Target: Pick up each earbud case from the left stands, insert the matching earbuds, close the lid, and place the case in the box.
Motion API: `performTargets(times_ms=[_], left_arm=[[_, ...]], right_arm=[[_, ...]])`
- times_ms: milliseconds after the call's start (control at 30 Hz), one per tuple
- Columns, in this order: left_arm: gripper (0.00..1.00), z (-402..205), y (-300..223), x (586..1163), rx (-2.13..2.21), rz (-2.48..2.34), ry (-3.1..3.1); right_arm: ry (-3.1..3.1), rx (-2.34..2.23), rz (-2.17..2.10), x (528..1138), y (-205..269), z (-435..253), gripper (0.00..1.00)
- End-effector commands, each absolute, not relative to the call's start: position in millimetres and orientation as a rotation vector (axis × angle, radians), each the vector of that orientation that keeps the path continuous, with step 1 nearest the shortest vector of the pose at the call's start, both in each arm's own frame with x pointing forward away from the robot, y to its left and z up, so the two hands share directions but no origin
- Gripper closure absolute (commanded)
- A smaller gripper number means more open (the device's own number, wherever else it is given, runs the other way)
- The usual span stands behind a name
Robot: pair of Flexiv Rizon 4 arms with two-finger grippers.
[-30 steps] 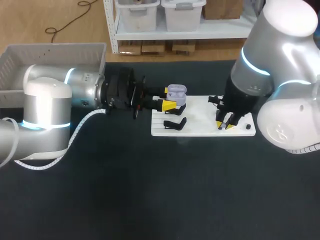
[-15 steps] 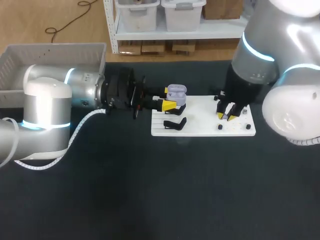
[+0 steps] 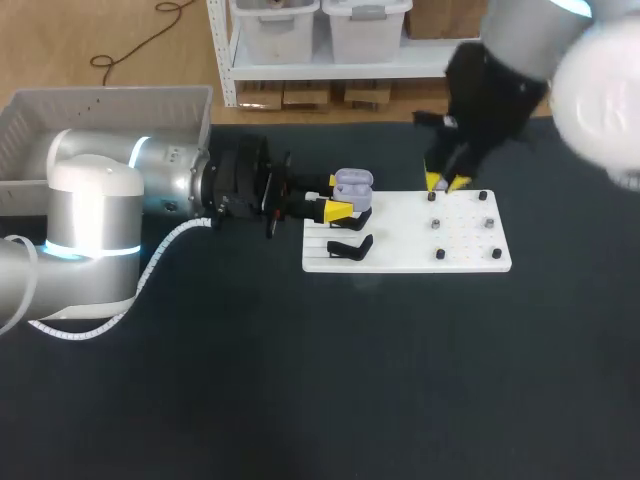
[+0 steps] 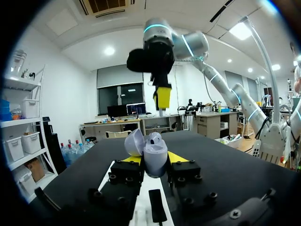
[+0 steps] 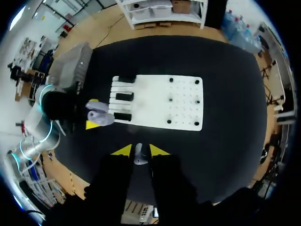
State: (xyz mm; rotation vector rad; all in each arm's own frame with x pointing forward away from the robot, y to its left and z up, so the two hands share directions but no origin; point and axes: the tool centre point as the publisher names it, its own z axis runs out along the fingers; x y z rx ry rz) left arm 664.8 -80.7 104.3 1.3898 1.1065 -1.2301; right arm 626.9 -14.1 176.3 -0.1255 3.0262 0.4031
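Observation:
A lavender earbud case [image 3: 352, 184] with its lid open sits between the yellow tips of my left gripper [image 3: 338, 197], which is shut on it at the left edge of the white board [image 3: 400, 252]. In the left wrist view the case [image 4: 154, 157] stands upright in that gripper [image 4: 155, 161], lid [image 4: 133, 142] tipped back. My right gripper [image 3: 447, 182] hangs above the board's far right corner. It is shut on a small pale earbud [image 5: 139, 156], seen in the right wrist view between the tips of this gripper [image 5: 140, 150], high over the table.
Black stands [image 3: 350, 247] sit on the board's left part, small black pegs [image 3: 437, 224] on its right part. A grey box [image 3: 100, 110] stands at the table's back left, behind my left arm [image 3: 150, 185].
My right gripper has risen from the board's right part, moving up and toward the far side with the earbud. The left arm and the case have kept still.

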Motion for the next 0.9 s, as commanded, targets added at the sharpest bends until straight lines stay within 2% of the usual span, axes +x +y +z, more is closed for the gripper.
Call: performTargets(times_ms=[33,367,900], left_arm=[[1.00,104.6,-80.6,663.0,1.387,-1.225,1.109],[1.00,104.6,-80.6,663.0,1.387,-1.225,1.109],[1.00,104.6,-80.6,663.0,1.387,-1.225,1.109]], right_arm=[[3.136,-0.206,0.311,637.6,11.6,189.7,1.00],[3.149,-0.307,0.289,643.3,44.2,175.5,1.00],[3.144,-0.411,0.305,647.9,71.1,169.3,1.00]])
